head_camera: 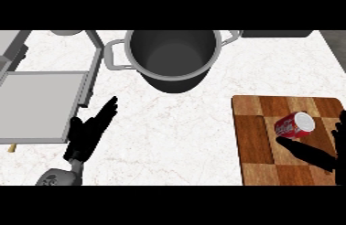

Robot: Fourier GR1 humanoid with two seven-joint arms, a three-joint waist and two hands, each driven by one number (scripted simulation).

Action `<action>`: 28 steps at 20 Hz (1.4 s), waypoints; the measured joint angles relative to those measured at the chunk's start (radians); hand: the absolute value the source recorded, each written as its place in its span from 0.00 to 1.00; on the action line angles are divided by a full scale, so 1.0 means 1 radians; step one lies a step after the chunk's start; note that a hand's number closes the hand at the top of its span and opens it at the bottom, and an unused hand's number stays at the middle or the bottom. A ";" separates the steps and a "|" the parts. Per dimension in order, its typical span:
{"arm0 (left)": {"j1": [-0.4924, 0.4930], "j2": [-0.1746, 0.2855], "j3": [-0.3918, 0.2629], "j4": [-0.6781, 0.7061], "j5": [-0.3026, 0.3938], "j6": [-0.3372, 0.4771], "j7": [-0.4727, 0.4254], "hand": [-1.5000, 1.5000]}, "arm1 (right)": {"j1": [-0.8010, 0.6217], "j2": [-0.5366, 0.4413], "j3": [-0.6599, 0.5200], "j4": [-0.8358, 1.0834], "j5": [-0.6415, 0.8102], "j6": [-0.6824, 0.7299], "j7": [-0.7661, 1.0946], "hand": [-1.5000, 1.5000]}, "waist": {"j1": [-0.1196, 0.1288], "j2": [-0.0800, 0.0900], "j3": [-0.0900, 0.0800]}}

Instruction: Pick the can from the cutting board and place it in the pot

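- Now the can (295, 124) stands upright on the board (256, 141), toward the board's upper right part, its pale end facing up. It is not yet lifted.
- I judge the step in hand to be the grasp. My right robot hand (310, 153) shows at the view's right edge, released and spread. One dark digit lies just below the can, and the others sit beside it at the edge. I cannot tell whether any of them touches the can.
- The next move, as I see it, calls for curling round the can's curved side. I would then lift it and carry it up and left to the pot (174, 82), which stands well apart past the board's far corner, and let go over the wide mouth.
- The can is a smooth red cylinder with white lettering and a silvery end. Standing upright, it may tip or slide if I nudge it instead of pinching across it.
- The board is a flat wooden rectangle, chequered in light and dark brown blocks.
- The pot is round, deep, grey metal, dark inside, with a loop handle on each side.
- The tabletop (175, 128) is white stone with faint veins.
- My left robot hand (88, 135) rests at the lower left, released, fingers straight.
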 measured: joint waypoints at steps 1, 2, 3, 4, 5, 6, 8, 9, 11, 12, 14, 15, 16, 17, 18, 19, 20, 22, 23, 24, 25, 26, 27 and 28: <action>-0.005 -0.005 0.002 0.002 -0.003 -0.001 0.003 0.50 | -0.004 0.011 -0.009 0.013 -0.023 0.000 -0.035 0.00 | 0.000 0.000 0.000; -0.005 -0.006 0.002 -0.013 -0.002 -0.002 0.017 0.50 | -0.002 0.022 -0.020 0.023 -0.050 0.004 -0.070 0.00 | 0.000 0.000 0.000; -0.002 -0.010 0.002 -0.012 -0.004 -0.004 0.016 0.50 | -0.011 0.033 -0.031 0.037 -0.075 0.005 -0.097 0.00 | 0.001 0.000 0.000; 0.014 -0.011 -0.002 -0.029 -0.009 -0.005 0.018 0.50 | -0.023 0.046 -0.035 0.047 -0.088 0.002 -0.114 0.00 | 0.002 0.001 0.000; 0.005 -0.015 0.003 -0.023 -0.009 -0.007 0.024 0.50 | -0.020 0.063 -0.040 0.064 -0.108 0.001 -0.153 0.00 | 0.001 0.001 -0.001; 0.004 -0.022 0.004 -0.015 -0.016 -0.003 0.021 0.50 | -0.028 0.064 -0.063 0.076 -0.138 0.007 -0.171 0.00 | 0.001 0.001 0.000; 0.018 -0.029 0.002 -0.030 -0.031 -0.006 0.016 0.50 | -0.036 0.087 -0.077 0.123 -0.161 0.004 -0.223 0.00 | 0.002 0.001 -0.001; 0.021 -0.029 0.010 -0.031 -0.036 -0.009 0.015 0.50 | -0.040 0.092 -0.086 0.134 -0.175 0.007 -0.234 0.00 | 0.002 0.001 0.000; 0.014 -0.028 0.028 -0.023 -0.036 -0.023 0.013 0.50 | -0.040 0.101 -0.112 0.172 -0.216 0.027 -0.287 0.00 | 0.001 0.001 -0.001; 0.002 -0.030 0.037 -0.022 -0.035 -0.027 0.031 0.50 | -0.033 0.109 -0.116 0.178 -0.227 0.032 -0.304 0.00 | 0.001 0.001 -0.001; 0.019 -0.039 0.037 -0.024 -0.042 -0.034 0.010 0.50 | -0.045 0.133 -0.126 0.239 -0.251 0.035 -0.366 0.00 | 0.002 0.001 -0.001; 0.016 -0.031 0.047 -0.016 -0.039 -0.048 0.004 0.50 | -0.055 0.141 -0.134 0.279 -0.263 0.041 -0.408 0.00 | 0.002 0.000 -0.003; 0.027 -0.030 0.050 -0.033 -0.040 -0.051 0.014 0.50 | -0.062 0.150 -0.133 0.302 -0.267 0.042 -0.440 1.00 | 0.002 -0.002 -0.006; 0.020 -0.032 0.056 -0.032 -0.040 -0.056 0.024 0.50 | -0.082 0.147 -0.131 0.315 -0.259 0.032 -0.439 1.00 | 0.001 -0.003 -0.008; 0.013 -0.034 0.060 -0.021 -0.041 -0.057 0.021 0.50 | -0.087 0.138 -0.119 0.336 -0.232 0.032 -0.456 1.00 | 0.001 -0.003 -0.010; 0.010 -0.036 0.060 -0.018 -0.045 -0.057 0.020 0.50 | -0.097 0.127 -0.111 0.357 -0.208 0.030 -0.471 1.00 | 0.001 -0.003 -0.011; 0.009 -0.033 0.069 -0.012 -0.042 -0.066 0.014 0.50 | -0.095 0.126 -0.101 0.361 -0.193 0.028 -0.483 1.00 | 0.001 -0.003 -0.011; 0.011 -0.048 0.065 -0.013 -0.054 -0.060 0.013 0.50 | -0.105 0.131 -0.111 0.410 -0.207 0.037 -0.542 1.00 | 0.000 -0.006 -0.014; 0.010 -0.046 0.069 -0.019 -0.054 -0.065 0.020 0.50 | -0.115 0.133 -0.118 0.426 -0.215 0.038 -0.564 1.00 | 0.000 -0.007 -0.016; 0.013 -0.044 0.072 -0.027 -0.055 -0.068 0.026 0.50 | -0.118 0.135 -0.124 0.433 -0.224 0.041 -0.580 1.00 | -0.001 -0.008 -0.016; 0.007 -0.047 0.073 -0.028 -0.056 -0.067 0.036 0.50 | -0.120 0.140 -0.128 0.437 -0.233 0.041 -0.596 1.00 | -0.002 -0.008 -0.016; 0.004 -0.047 0.076 -0.026 -0.058 -0.069 0.038 0.50 | -0.124 0.144 -0.137 0.451 -0.246 0.046 -0.623 1.00 | -0.002 -0.008 -0.018; 0.000 -0.050 0.077 -0.032 -0.058 -0.069 0.046 0.50 | -0.131 0.153 -0.144 0.466 -0.256 0.043 -0.652 1.00 | -0.003 -0.009 -0.019; 0.001 -0.053 0.076 -0.030 -0.059 -0.070 0.044 0.50 | -0.128 0.158 -0.146 0.472 -0.267 0.044 -0.689 1.00 | -0.002 -0.009 -0.020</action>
